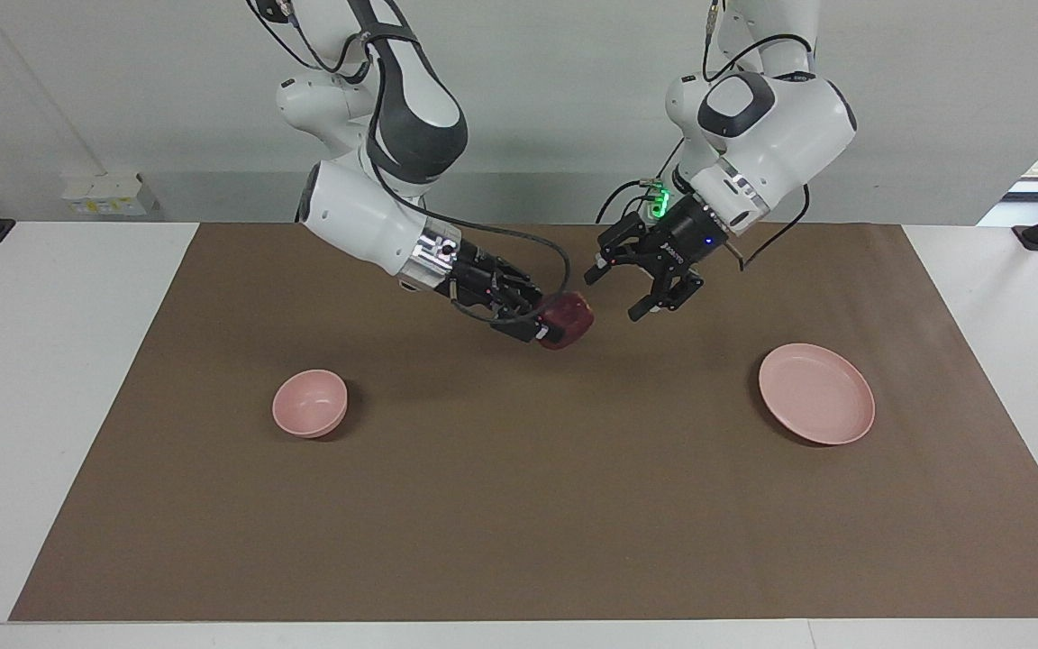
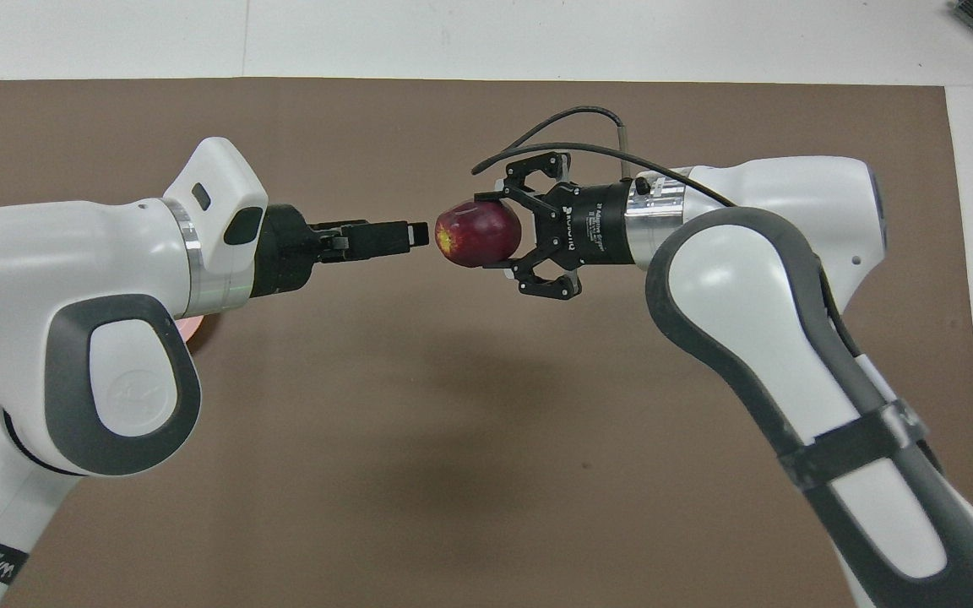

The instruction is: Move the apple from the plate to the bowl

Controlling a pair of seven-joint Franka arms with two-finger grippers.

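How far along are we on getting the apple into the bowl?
Done: the plate is bare, and the apple is off it. In hand: the right hand is shut on the apple, up over the brown mat mid-table; the left hand is open, clear of the apple. Left: carry the apple to the bowl at the right arm's end and release it there.
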